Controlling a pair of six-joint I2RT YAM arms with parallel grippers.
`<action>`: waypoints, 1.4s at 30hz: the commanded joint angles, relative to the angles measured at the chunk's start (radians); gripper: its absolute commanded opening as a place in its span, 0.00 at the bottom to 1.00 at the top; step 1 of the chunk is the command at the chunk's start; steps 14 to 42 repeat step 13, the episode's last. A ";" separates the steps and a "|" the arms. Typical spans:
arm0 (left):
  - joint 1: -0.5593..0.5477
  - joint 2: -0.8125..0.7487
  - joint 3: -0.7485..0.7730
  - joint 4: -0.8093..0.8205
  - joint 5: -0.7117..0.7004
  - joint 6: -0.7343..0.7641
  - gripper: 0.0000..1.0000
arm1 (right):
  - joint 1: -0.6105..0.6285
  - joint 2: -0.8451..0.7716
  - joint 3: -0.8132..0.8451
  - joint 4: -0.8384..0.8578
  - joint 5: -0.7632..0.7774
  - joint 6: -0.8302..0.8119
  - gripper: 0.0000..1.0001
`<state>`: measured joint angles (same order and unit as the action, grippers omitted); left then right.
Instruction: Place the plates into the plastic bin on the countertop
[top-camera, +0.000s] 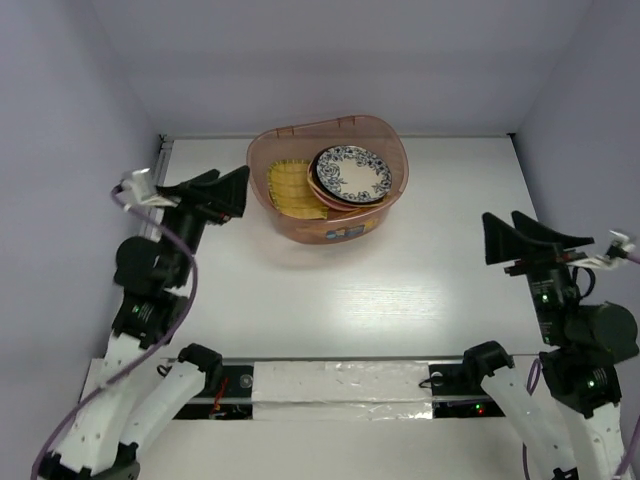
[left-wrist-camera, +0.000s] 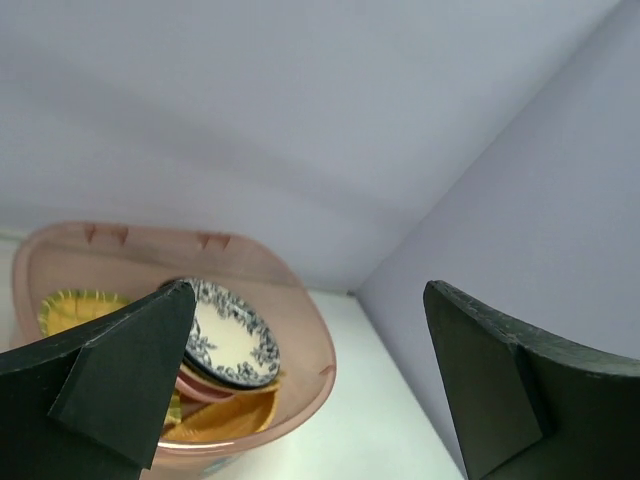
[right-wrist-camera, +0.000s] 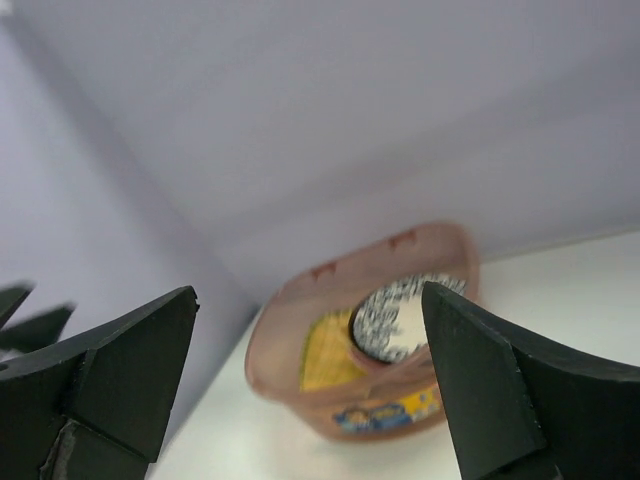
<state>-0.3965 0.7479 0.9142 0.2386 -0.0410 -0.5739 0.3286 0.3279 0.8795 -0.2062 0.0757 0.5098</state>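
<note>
The translucent pinkish-brown plastic bin (top-camera: 330, 232) stands on the white countertop (top-camera: 400, 290) at the back centre. Inside it, the blue-white patterned plate (top-camera: 354, 172) lies on top of a stack, with a dark rim showing under it, and the yellow woven square plate (top-camera: 290, 188) lies to its left. In the left wrist view the patterned plate (left-wrist-camera: 232, 334) sits over a pink plate (left-wrist-camera: 200, 385) and an orange plate (left-wrist-camera: 215, 418). My left gripper (top-camera: 232, 193) is open and empty just left of the bin. My right gripper (top-camera: 500, 238) is open and empty, well right of the bin (right-wrist-camera: 370, 400).
Pale walls enclose the countertop on the left, back and right. A silver taped strip (top-camera: 340, 382) runs along the near edge between the two arm bases.
</note>
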 joint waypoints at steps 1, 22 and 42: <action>0.001 -0.131 -0.049 -0.095 -0.029 0.057 0.99 | 0.006 -0.049 0.010 -0.018 0.170 -0.050 1.00; 0.001 -0.160 -0.075 -0.164 0.024 0.082 0.99 | 0.006 0.031 0.018 -0.016 0.116 -0.045 1.00; 0.001 -0.160 -0.075 -0.164 0.024 0.082 0.99 | 0.006 0.031 0.018 -0.016 0.116 -0.045 1.00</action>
